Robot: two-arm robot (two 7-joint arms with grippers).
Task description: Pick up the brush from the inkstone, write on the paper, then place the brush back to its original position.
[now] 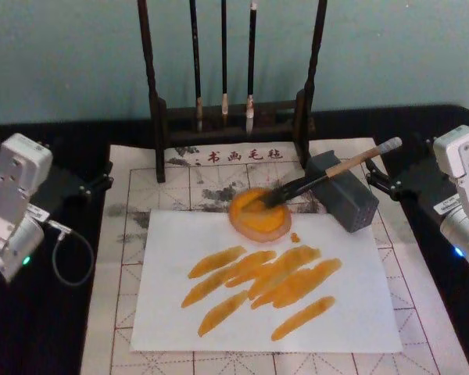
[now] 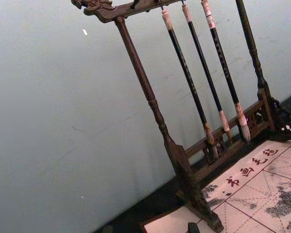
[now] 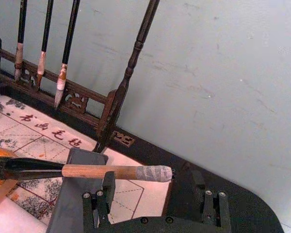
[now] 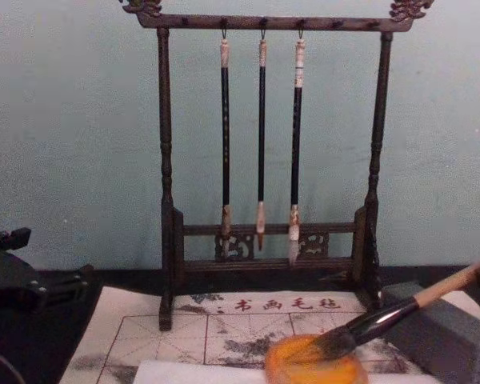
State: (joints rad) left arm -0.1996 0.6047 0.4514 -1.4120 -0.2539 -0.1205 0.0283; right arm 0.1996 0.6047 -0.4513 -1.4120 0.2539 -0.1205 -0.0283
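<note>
The brush [image 1: 328, 173] lies at a slant, its dark tip in the orange inkstone [image 1: 250, 223] and its pale handle resting on a grey block [image 1: 348, 203]. In front of them the white paper [image 1: 344, 312] carries several orange strokes. My right gripper [image 1: 391, 181] sits just in front of the handle's taped end, at the table's right. The right wrist view shows this right gripper [image 3: 155, 196] open, with the brush [image 3: 102, 171] lying just beyond its fingers [image 3: 105, 191], untouched. My left gripper [image 1: 94, 186] is parked at the far left, away from everything.
A dark wooden rack [image 1: 227, 129] with three thin hanging brushes stands at the back. A beige felt mat [image 1: 121, 234] with red grid lines lies under the paper. A grey cable [image 1: 62, 258] loops beside the left arm. A wall rises behind the rack.
</note>
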